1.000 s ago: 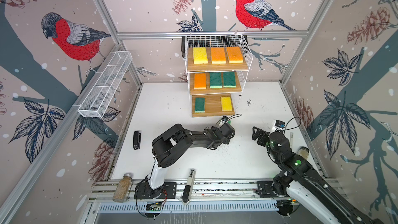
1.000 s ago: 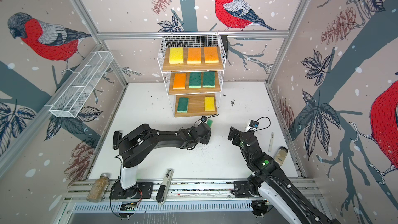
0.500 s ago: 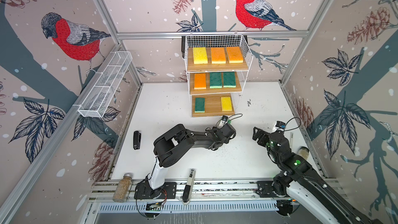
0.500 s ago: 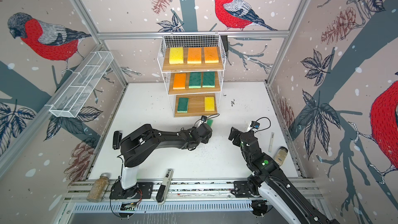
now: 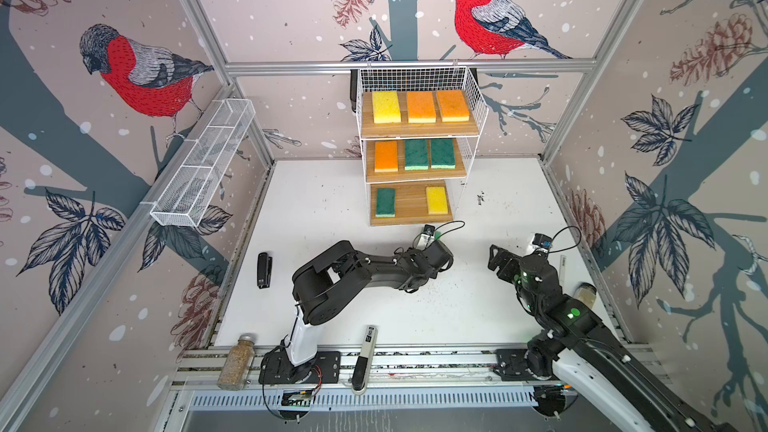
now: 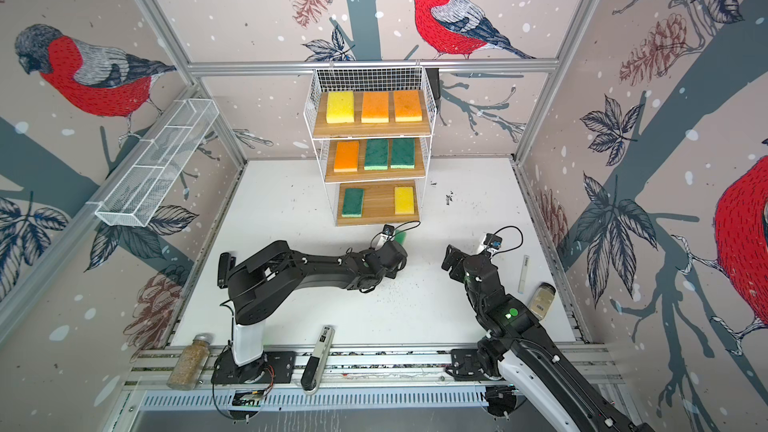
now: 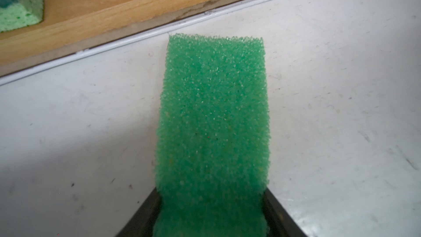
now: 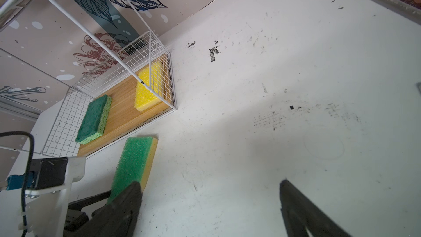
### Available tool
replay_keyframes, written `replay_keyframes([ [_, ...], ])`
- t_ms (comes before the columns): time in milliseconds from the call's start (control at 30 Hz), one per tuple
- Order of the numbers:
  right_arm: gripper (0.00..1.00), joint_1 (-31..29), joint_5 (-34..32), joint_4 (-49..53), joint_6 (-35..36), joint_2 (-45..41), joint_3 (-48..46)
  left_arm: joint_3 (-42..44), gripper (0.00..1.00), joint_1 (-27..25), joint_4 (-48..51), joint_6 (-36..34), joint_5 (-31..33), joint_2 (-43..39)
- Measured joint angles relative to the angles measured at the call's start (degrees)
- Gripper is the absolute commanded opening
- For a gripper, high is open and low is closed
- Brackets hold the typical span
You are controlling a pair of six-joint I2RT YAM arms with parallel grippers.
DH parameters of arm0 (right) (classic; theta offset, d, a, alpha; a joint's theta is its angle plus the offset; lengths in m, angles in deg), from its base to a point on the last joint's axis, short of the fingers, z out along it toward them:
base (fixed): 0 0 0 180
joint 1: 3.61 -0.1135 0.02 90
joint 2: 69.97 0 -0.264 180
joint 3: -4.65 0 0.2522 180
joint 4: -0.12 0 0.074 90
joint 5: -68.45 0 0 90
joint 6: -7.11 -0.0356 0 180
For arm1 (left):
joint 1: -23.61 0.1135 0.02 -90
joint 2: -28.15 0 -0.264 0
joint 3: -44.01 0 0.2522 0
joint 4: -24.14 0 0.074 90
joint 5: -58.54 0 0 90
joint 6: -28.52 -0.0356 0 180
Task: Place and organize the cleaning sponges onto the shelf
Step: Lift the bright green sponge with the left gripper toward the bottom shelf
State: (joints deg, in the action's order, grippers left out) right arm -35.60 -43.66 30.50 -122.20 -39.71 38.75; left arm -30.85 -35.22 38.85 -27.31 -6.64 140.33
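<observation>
Left wrist view: a green sponge [image 7: 214, 115] lies flat on the desk [image 7: 341, 110], just on the near side of the shelf [image 7: 136, 3]. The left hand [image 7: 211, 204] pinches its long edges. It looks like light, squashy foam, probably best gripped gently. The right hand [image 5: 498, 261] is spread and empty.

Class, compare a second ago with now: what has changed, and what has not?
The left gripper shifted slightly leftward in both top views and closed onto the green sponge before the shelf. The right gripper and the shelf's load stayed put.
</observation>
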Motion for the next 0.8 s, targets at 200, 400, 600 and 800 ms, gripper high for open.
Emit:
replay_keyframes([
  [200, 0.94, 0.0, 0.0, 0.0, 0.0, 0.4, 0.0, 1.4, 0.54, 0.0, 4.1, 3.0, 0.2, -2.6],
  [400, 0.94, 0.0, 0.0, 0.0, 0.0, 0.2, 0.0, 2.8, 0.54, 0.0, 9.0, 4.0, -0.4, -5.7],
  [600, 0.94, 0.0, 0.0, 0.0, 0.0, 0.2, 0.0, 3.4, 0.54, 1.1, 12.0, 4.8, -0.8, -8.5],
  [800, 0.94, 0.1, 0.0, 0.0, 0.0, 0.3, 0.5, 0.3, 0.55, 3.0, 13.0, 5.9, -0.7, -9.2],
])
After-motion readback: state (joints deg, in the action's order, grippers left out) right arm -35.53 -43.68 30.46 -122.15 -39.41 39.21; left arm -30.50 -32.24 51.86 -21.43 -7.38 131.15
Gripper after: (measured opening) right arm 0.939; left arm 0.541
